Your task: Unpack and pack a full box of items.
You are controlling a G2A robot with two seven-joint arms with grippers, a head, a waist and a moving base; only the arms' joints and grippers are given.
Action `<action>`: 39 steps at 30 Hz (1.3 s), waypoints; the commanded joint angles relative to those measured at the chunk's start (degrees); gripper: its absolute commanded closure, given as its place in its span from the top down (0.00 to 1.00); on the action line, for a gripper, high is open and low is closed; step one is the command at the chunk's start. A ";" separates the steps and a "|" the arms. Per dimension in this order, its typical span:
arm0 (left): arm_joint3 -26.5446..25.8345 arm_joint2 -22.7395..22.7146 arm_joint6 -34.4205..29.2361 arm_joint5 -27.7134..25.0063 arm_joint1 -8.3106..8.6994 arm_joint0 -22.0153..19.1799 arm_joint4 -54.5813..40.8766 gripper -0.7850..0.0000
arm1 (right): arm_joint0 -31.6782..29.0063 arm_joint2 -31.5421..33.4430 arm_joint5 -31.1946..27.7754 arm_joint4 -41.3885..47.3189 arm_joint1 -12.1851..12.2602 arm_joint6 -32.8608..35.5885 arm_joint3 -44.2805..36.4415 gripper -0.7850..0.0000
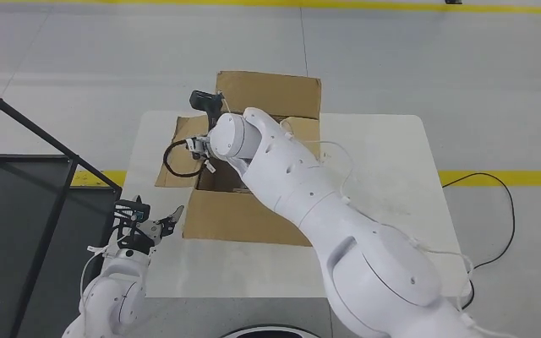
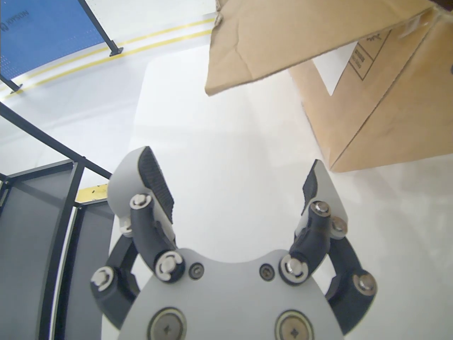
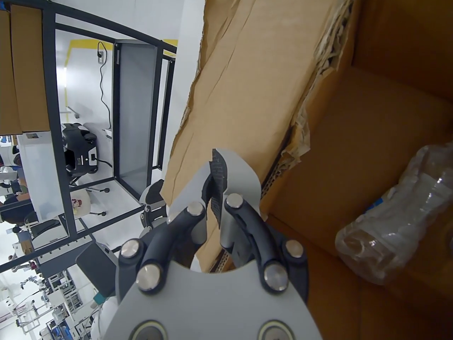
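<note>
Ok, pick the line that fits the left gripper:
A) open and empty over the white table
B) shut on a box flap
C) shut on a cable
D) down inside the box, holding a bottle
A: the left gripper has its fingers spread wide with nothing between them, over the white table beside the cardboard box.
</note>
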 commanded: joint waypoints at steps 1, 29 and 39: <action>0.00 0.00 0.00 0.00 0.00 0.00 0.00 1.00 | 0.09 0.30 -0.13 -0.11 -0.01 -0.11 0.17 0.00; 0.00 0.00 0.00 0.00 0.00 0.00 0.00 1.00 | -3.56 10.20 -21.76 5.49 5.01 -5.39 -3.18 0.00; 0.00 0.00 0.00 0.00 0.00 0.00 0.00 1.00 | -10.43 15.93 -32.39 5.00 9.23 -5.79 -14.30 1.00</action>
